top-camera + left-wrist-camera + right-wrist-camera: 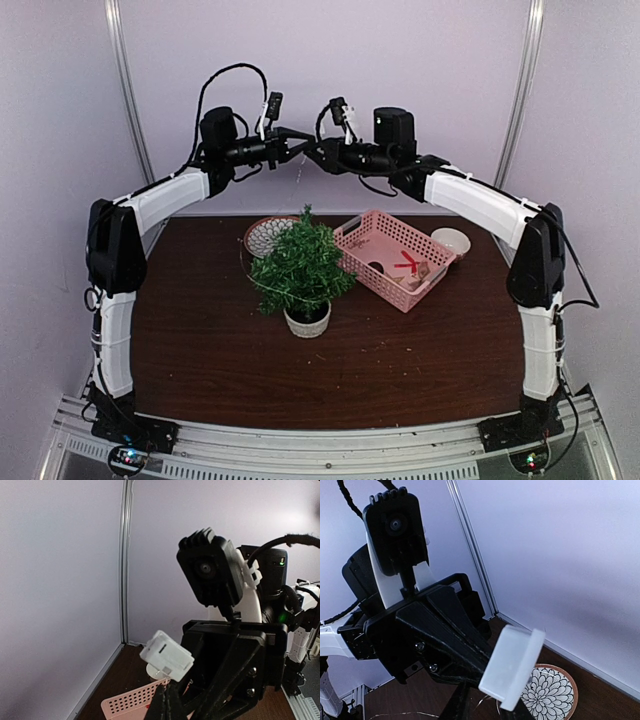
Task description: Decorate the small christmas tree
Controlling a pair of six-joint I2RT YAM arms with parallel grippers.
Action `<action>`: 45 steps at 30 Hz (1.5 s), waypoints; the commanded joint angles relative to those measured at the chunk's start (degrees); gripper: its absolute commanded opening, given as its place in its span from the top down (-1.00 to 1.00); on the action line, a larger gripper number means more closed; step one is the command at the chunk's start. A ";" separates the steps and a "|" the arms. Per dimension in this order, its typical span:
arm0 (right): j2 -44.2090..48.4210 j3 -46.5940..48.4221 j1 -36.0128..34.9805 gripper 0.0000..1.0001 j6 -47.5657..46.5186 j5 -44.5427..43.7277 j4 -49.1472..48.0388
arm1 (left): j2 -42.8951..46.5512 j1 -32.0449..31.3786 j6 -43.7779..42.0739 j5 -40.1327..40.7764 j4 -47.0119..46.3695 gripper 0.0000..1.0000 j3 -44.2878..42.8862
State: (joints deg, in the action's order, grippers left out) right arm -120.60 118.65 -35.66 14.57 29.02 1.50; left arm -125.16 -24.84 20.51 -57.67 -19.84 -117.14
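- Both of your arms stood high over the rear of the surface (400, 360). The left tool (296, 157) and right tool (312, 160) met tip to tip at upper centre of the overhead frame.
- A white block (512, 667) sat between the two tools, in the lower middle of both wrist views. Which tool carried it could not be established.
- Left tool: fingers together; whether anything thin was pinched in them could not be told. Right tool: tips slightly apart.
- The small christmas tree (302, 268) stood upright at centre frame, well below the tools, with a thin string of lights draped around it. A patterned bowl (262, 236) lay just behind it to the left and a pink basket (370, 275) to its right.
- Judgement: the step in hand appeared to be a mid-air handover, with the decorating already under way.
- Judgement: your next move called for one confirmed hold, a clean parting of the tools, then a gentle descent onto the branches without tipping the pot.
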 commanded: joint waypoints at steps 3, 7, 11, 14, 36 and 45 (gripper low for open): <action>-1.40 1.29 0.28 0.52 0.04 0.92 -0.34 | -0.08 -1.09 1.58 -2.16 -4.25 1.00 -0.08; -0.61 -0.74 0.25 0.52 -0.88 1.30 -0.36 | -0.08 -1.04 1.96 -2.12 -4.31 1.00 -0.36; 1.18 -3.99 0.24 0.42 -1.57 0.77 -1.31 | -0.08 -1.00 2.60 -2.01 -4.95 1.00 -0.45; 2.23 -5.95 0.33 0.40 -1.50 -0.27 -2.90 | -0.09 -1.00 2.67 -1.95 -5.02 1.00 -0.38; 4.45 -8.89 0.42 0.50 0.25 -2.07 -10.44 | -0.08 -1.00 3.45 -1.97 -5.62 1.00 0.95; 4.54 -9.06 0.39 0.77 0.29 -2.01 -12.08 | -0.17 -1.00 3.35 -1.66 -5.13 1.00 1.30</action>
State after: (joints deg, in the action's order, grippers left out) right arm -118.58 109.95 -35.59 14.94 27.94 -8.29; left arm -125.16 -25.71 23.73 -59.11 -22.70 -116.46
